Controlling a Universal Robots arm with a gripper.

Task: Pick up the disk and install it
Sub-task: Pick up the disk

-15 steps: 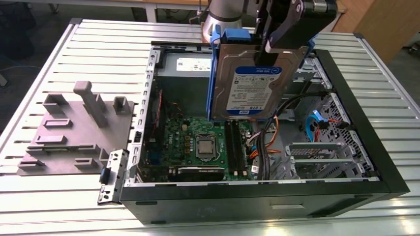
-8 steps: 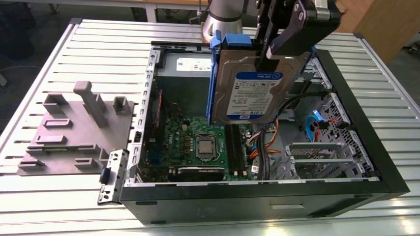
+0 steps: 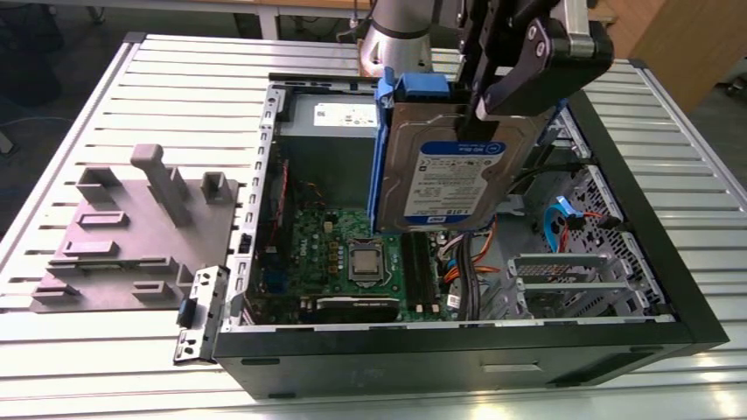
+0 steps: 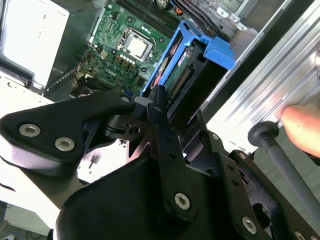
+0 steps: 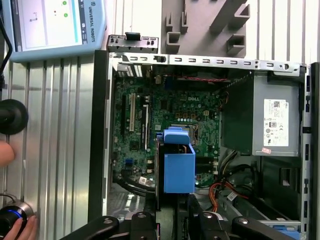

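Observation:
The disk [image 3: 450,179] hangs upright over the open computer case [image 3: 467,337], a silver-grey drive with a white-and-blue label and blue side rails. My gripper [image 3: 496,105] is shut on its upper end and holds it above the motherboard [image 3: 350,254]. In the second wrist view the black fingers [image 4: 159,102] clamp the drive's metal body between the blue rails. In the first wrist view the disk [image 5: 179,167] appears end-on as a blue block over the board, just beyond the gripper [image 5: 172,215].
Inside the case are a grey power supply [image 3: 338,114], a metal drive cage [image 3: 561,280] and loose cables. A grey fixture plate [image 3: 129,236] lies on the slatted table at the exterior view's left. A tablet [image 5: 55,25] and a person's fingers [image 5: 20,227] are beside the case.

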